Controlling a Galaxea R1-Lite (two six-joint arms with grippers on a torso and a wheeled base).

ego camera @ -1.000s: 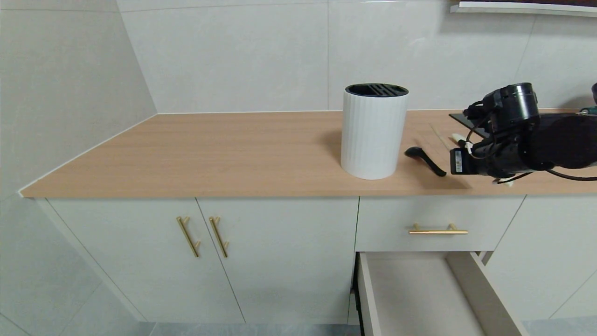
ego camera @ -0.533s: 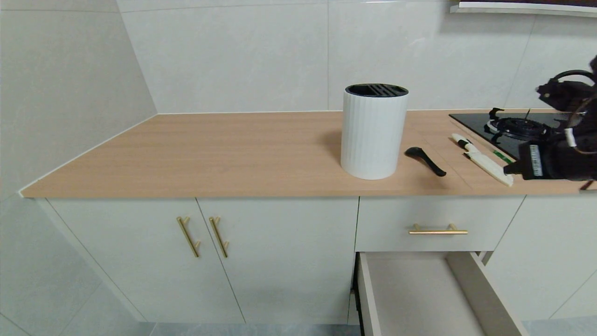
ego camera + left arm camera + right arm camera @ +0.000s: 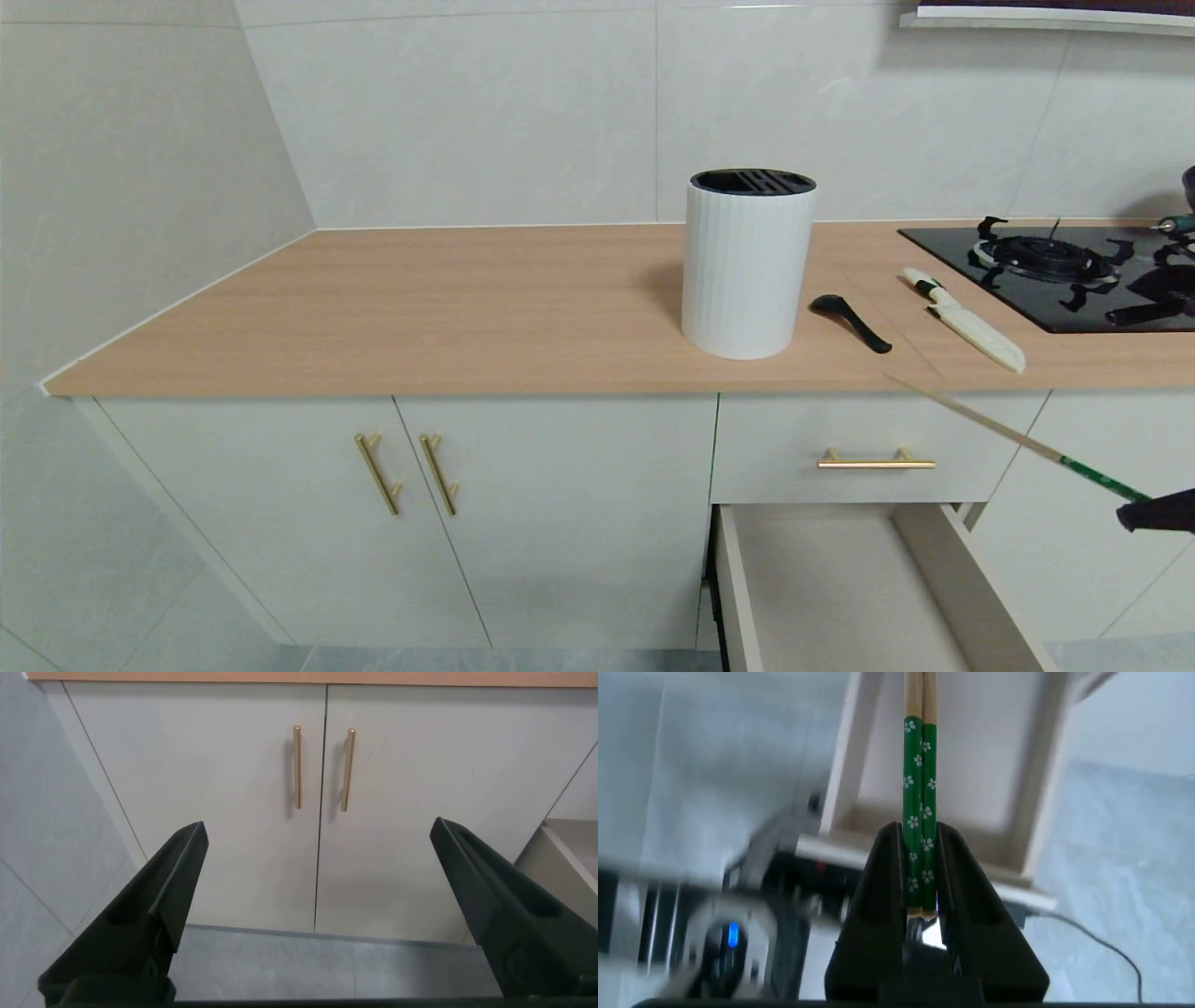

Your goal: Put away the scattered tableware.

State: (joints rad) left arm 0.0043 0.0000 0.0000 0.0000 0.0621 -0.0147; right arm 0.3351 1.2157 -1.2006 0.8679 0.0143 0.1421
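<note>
We counted two chopsticks (image 3: 920,784), both pinched in the right end effector (image 3: 921,845). Near that end effector we saw one open drawer (image 3: 822,579). Up on the surface (image 3: 467,308), well apart from it, we counted one white holder (image 3: 747,271), one black spoon (image 3: 851,323) and one knife (image 3: 966,322). We also counted three gold handles (image 3: 878,462).

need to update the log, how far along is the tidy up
Done: the drawer is open, with nothing visible inside it. In hand: the right claw is shut on the chopsticks, held off the counter. Left: the black spoon and the white knife lie on the counter beside the holder.
</note>
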